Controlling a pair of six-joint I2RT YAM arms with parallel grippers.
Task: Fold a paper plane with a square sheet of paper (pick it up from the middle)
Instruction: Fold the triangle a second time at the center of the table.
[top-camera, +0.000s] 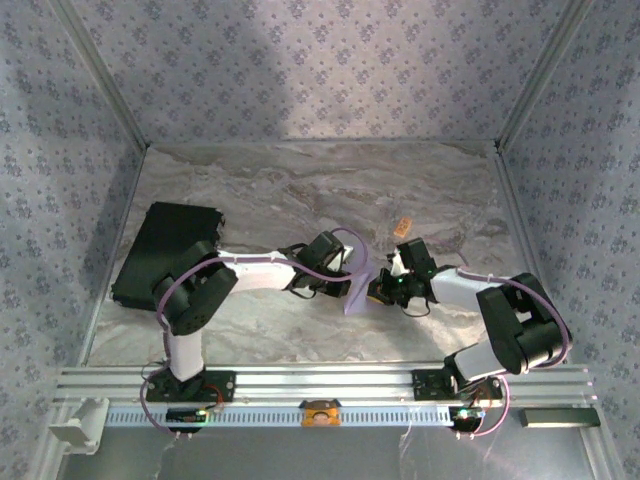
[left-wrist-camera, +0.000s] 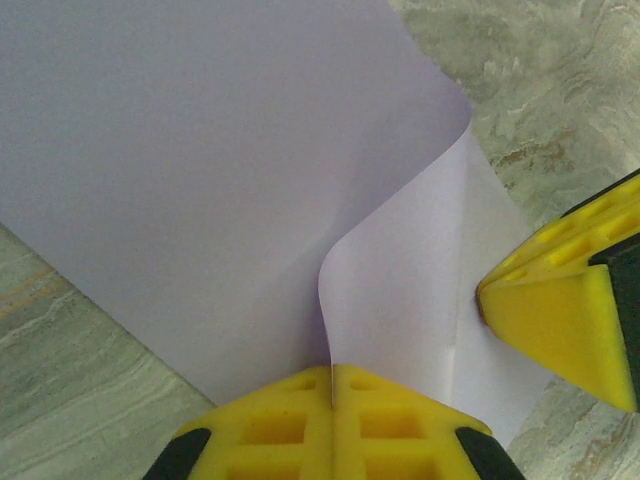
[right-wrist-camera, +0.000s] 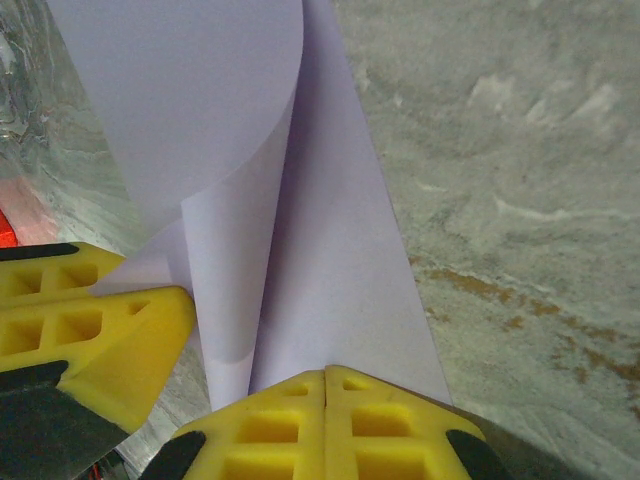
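Note:
The square sheet of paper (top-camera: 356, 296) is pale lavender and hangs just above the marble table between both grippers. It curls over on itself in a loose, uncreased bend (left-wrist-camera: 200, 180). My left gripper (left-wrist-camera: 332, 376) is shut on the sheet's edge, with the paper pinched in the seam between its yellow pads. My right gripper (right-wrist-camera: 325, 378) is shut on the sheet (right-wrist-camera: 330, 250) from the opposite side. Each one's yellow fingers appear in the other's wrist view, the right gripper's fingers (left-wrist-camera: 560, 320) and the left gripper's fingers (right-wrist-camera: 90, 320). From above, the left gripper (top-camera: 350, 282) and right gripper (top-camera: 380, 290) nearly touch. The paper plane is out of view.
A black rectangular pad (top-camera: 165, 250) lies at the table's left side, partly under the left arm. A small tan block (top-camera: 404, 224) sits just behind the right gripper. Patterned walls enclose the marble table (top-camera: 300, 190) on three sides; an aluminium rail (top-camera: 320, 385) runs along the near edge.

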